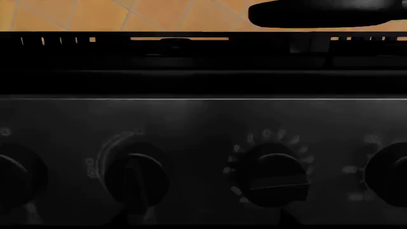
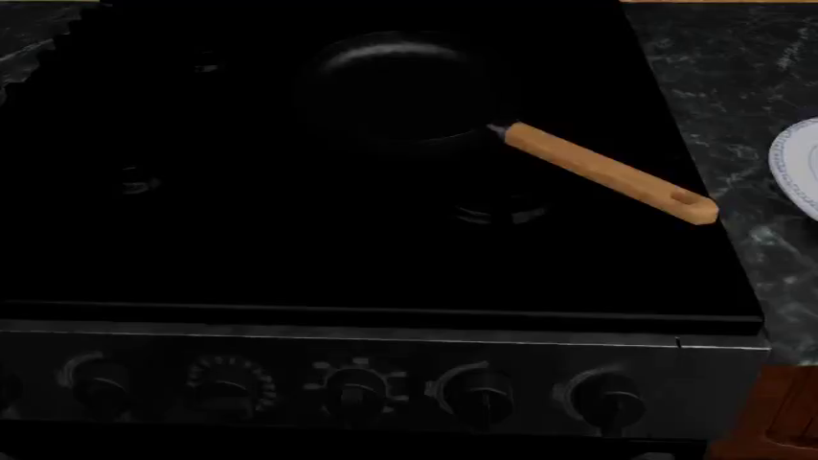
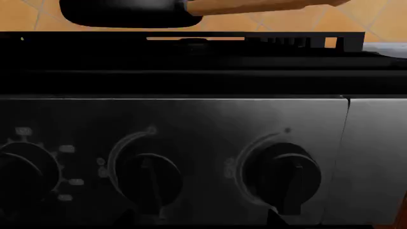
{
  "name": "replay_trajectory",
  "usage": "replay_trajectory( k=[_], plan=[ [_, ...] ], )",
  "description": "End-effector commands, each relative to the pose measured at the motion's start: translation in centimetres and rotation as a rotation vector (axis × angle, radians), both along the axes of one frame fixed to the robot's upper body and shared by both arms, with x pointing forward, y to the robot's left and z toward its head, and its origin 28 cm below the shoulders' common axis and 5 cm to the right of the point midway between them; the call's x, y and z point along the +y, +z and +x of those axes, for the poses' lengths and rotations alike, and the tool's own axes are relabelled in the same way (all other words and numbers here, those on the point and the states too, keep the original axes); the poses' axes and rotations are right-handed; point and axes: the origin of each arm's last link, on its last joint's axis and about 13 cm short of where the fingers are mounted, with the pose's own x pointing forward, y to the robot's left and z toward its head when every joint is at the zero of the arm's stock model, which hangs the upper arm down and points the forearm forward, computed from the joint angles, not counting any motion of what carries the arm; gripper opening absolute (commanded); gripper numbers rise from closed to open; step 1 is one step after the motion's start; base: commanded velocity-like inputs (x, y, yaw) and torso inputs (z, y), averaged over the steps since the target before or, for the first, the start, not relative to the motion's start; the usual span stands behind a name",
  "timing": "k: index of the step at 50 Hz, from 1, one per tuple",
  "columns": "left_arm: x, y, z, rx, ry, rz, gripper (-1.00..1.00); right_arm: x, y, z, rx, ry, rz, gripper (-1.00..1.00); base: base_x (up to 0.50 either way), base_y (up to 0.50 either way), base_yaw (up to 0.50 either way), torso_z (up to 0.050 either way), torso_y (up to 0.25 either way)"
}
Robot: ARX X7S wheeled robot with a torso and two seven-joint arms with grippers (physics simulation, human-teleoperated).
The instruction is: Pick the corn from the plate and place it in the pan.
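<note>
stove top point(image 2: 256, 240) open | pan point(image 2: 397, 91) handle point(image 2: 607, 172) juts toward plate point(image 2: 799, 168)

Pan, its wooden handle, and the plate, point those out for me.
pan point(image 2: 390, 91), head view, on its dark inner base.
wooden handle point(image 2: 607, 172), head view, midway along its length.
plate point(image 2: 795, 163), head view, on its white edge.

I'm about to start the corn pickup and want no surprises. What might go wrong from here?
Only a sliver of the plate shows at the head view's edge and the corn is out of sight, so a reach now would be blind. Both wrist cameras face the stove's knobs closely, so lifting an arm may bump one. The pan's handle points toward the plate and may get knocked.
</note>
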Motion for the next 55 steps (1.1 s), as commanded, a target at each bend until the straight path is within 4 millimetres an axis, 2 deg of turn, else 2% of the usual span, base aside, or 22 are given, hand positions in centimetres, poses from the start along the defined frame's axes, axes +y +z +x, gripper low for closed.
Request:
replay_trajectory(
  k=[1, 37, 43, 55],
  plan=[
    [0.0, 0.1, -0.2, 0.0, 0.0, 0.0, 1.0, 0.0, 0.0, 0.0, 0.0, 0.0, 0.0, 1.0, 0.0, 0.0, 0.0, 0.0, 0.0],
    [-0.1, 0.3, -0.1, -0.007, -0.008, 0.003, 1.0, 0.2, 0.6, -0.5, -0.02, 0.003, -0.016, 1.0, -0.05, 0.0, 0.0, 0.0, 0.0],
    [-0.1, 1.1, -0.4, -0.01, -0.014, -0.01, 1.0, 0.2, 2.1, -0.9, -0.059, -0.005, -0.036, 1.0, 0.0, 0.0, 0.0, 0.0, 0.0],
    [0.6, 5.4, 0.0, -0.092, -0.004, -0.003, 1.0, 0.0, 7.0, -1.8, -0.175, -0.016, -0.059, 1.0, 0.0, 0.0, 0.0, 0.0, 0.0]
  ],
)
